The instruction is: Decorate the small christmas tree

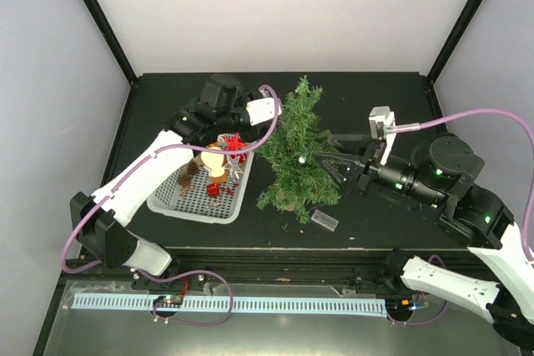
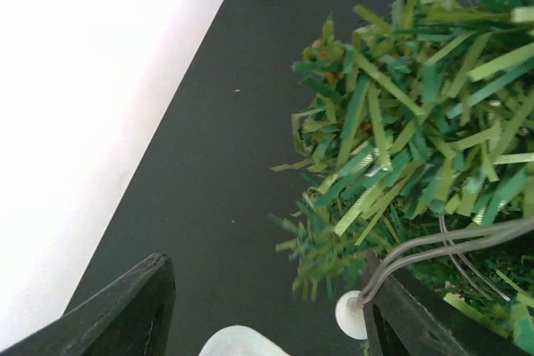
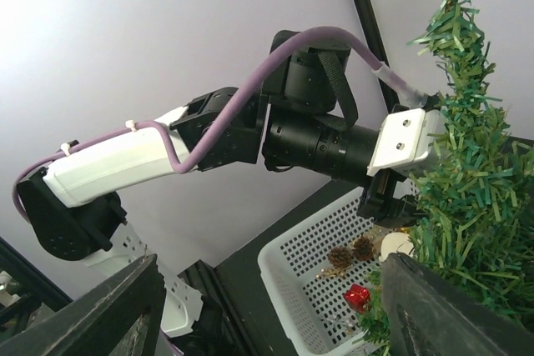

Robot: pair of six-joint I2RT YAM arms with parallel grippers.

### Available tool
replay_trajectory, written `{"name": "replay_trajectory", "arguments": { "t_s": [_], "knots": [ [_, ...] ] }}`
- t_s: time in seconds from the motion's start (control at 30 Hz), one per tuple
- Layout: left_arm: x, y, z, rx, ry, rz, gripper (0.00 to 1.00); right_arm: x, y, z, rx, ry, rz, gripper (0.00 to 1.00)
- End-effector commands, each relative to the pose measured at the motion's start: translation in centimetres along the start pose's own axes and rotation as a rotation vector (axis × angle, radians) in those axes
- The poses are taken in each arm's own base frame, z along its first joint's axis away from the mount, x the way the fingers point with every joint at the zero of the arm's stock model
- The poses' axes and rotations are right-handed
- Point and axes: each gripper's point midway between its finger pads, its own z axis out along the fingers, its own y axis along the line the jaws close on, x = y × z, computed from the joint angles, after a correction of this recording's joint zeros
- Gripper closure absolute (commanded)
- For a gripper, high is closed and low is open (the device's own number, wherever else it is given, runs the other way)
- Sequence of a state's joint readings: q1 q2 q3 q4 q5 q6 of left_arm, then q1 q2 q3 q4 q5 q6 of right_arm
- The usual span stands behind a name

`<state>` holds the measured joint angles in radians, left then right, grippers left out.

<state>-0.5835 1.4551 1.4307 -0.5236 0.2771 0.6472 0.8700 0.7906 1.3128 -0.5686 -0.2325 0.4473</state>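
The small christmas tree (image 1: 296,156) stands upright in mid-table, dark green and bristly; a small white ball (image 1: 300,158) sits among its branches. My left gripper (image 1: 279,120) is pressed against the tree's upper left side, its tips partly hidden by needles. In the left wrist view it (image 2: 267,318) is open, and a white ball ornament (image 2: 350,315) hangs by a thin loop from the branches (image 2: 417,122), right beside the right finger (image 2: 417,323). My right gripper (image 1: 332,158) is open at the tree's right side, with one finger against the foliage (image 3: 467,206).
A white perforated basket (image 1: 171,204) lies left of the tree, holding a cream ball (image 1: 214,158), red ornaments (image 1: 234,143), a red gift box (image 3: 357,296) and pine cones (image 3: 350,253). A small clear plastic piece (image 1: 325,221) lies on the table in front of the tree.
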Motion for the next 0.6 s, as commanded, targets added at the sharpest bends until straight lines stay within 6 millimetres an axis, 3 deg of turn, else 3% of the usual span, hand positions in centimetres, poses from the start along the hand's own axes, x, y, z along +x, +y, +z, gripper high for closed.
{"name": "replay_trajectory", "arguments": {
  "t_s": [0.0, 0.13, 0.3, 0.47, 0.57],
  "knots": [
    [-0.5, 0.5, -1.0, -0.025, -0.019, -0.013, 0.35, -0.4, -0.2, -0.5, 0.016, -0.029, -0.017, 0.28],
    [-0.2, 1.5, -1.6, -0.072, -0.002, -0.041, 0.18, -0.2, -0.3, -0.7, 0.023, -0.036, -0.017, 0.28],
    [0.3, 4.3, -3.8, -0.161, -0.004, -0.105, 0.02, 0.2, -0.8, -0.8, 0.039, -0.037, -0.017, 0.28],
    [1.3, 6.9, -6.7, -0.234, -0.016, -0.171, 0.01, 0.7, -1.6, -0.8, 0.075, -0.032, -0.024, 0.28],
    [1.8, 7.2, -8.4, -0.238, -0.036, -0.194, 0.01, 1.0, -2.0, -0.8, 0.091, -0.027, -0.028, 0.28]
  ]
}}
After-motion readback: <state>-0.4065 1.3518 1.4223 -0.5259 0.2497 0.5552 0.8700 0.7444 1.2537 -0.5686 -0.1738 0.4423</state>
